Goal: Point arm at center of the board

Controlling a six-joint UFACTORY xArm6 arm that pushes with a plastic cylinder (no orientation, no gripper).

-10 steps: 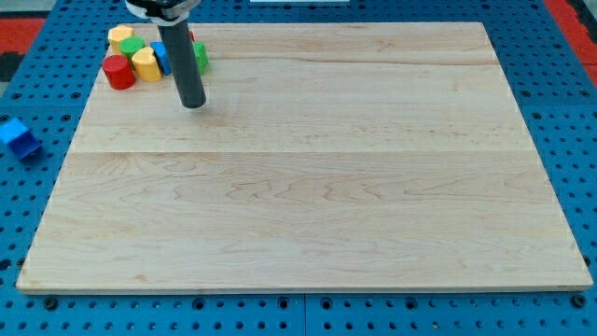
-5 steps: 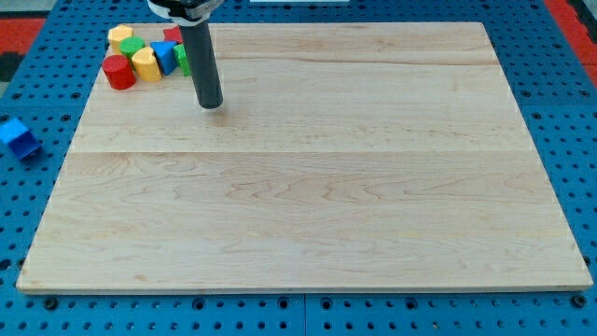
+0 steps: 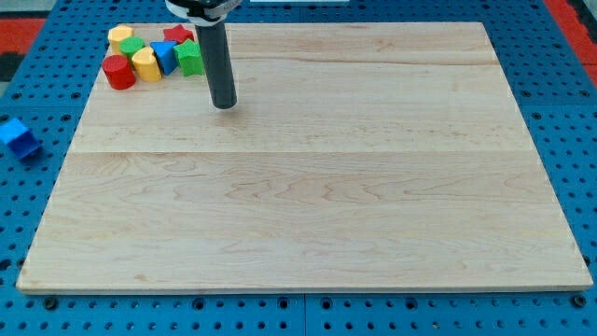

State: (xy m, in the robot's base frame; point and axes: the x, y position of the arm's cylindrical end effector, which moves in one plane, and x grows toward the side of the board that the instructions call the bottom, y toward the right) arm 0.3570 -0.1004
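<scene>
Shifted rightward, tip [image 3: 223, 105] now clear of green block [image 3: 190, 59], mid-approach, needing further travel toward board [image 3: 308, 168] centre; no gripper fitted.

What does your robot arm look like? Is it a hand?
No hand. My arm ends in a straight, smooth, dark grey rod, round like a thick pipe. My tip is its flat lower end. At the view's top, a white and black collar holds the rod.

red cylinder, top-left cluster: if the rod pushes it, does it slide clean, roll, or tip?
Probably slides. The red cylinder stands upright and looks squat, so tipping or rolling seems unlikely on the flat wooden board. It sits against the yellow block, so a push from the view's left would likely shove that along too. My tip is to the cluster's right, not touching it.
</scene>
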